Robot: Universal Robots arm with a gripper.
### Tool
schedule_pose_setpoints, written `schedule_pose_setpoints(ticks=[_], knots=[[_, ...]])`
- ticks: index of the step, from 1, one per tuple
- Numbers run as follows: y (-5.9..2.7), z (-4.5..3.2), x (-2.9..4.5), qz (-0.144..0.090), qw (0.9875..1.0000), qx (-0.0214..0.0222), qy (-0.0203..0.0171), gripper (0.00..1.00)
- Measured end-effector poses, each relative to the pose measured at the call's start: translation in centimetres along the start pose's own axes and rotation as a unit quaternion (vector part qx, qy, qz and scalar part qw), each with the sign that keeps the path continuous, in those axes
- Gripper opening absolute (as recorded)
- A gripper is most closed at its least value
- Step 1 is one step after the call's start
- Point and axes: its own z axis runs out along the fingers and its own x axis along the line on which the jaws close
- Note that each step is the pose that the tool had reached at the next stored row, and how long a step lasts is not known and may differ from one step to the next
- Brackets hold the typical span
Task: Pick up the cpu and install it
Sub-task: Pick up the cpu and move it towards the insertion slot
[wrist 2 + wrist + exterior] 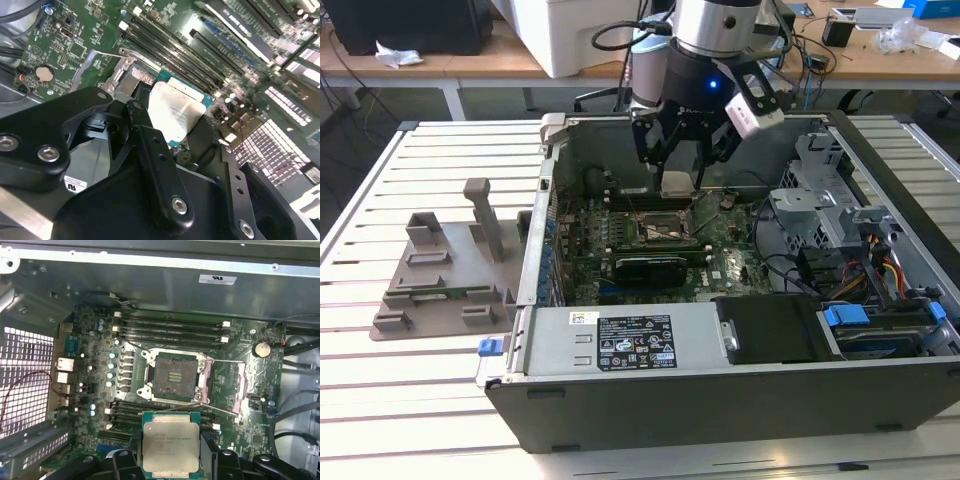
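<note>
Silvery square cpu (171,447): pinched by its edges in the black tool (171,462)
Silvery metal socket frame (176,376): open, near under the chip; keep it level and corners matched, imo

From where I sit, the gripper (678,178) hangs inside the open case (720,410) with the cpu (171,447) clamped in its grip, and the air above the bare socket (175,375) is free. Low memory slots (170,327) flank the socket. The far case wall (150,285) rises close behind; the drive cage (820,195) and cable bundle (885,265) crowd the exterior view's right; a black card (645,265) lies on the near side.
</note>
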Motion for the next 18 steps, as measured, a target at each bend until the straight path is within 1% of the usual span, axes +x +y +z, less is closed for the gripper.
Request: schedule_pose_setpoints(ticks=[2,4,6,8,9,10,12,13,14,16,17,18], knots=[[0.33,0.72,-0.11,0.0,1.0,0.0,0.0,0.55],[0.47,1.18,-0.17,0.0,1.0,0.0,0.0,0.55],[0.63,1.98,-0.07,0.003,1.0,0.0002,0.0,0.55],[0.63,2.34,-0.1,0.014,0.9999,-0.001,-0.0002,0.55],[0.63,2.71,-0.13,0.031,0.9995,-0.0027,-0.0005,0.55],[0.72,2.89,-0.16,0.036,0.9994,-0.0031,-0.0005,0.55],[0.72,2.89,-0.18,0.036,0.9994,-0.0029,-0.0005,0.55],[0.73,2.9,-0.17,0.036,0.9994,-0.0028,-0.0017,0.55],[0.73,2.91,-0.18,0.036,0.9993,-0.0022,-0.0095,0.55],[0.73,2.92,-0.18,0.035,0.999,-0.001,-0.0277,0.55],[0.73,2.95,-0.19,0.035,0.9988,-0.0007,-0.0352,0.55],[0.73,2.94,-0.18,0.035,0.9986,-0.0002,-0.0397,0.55]])
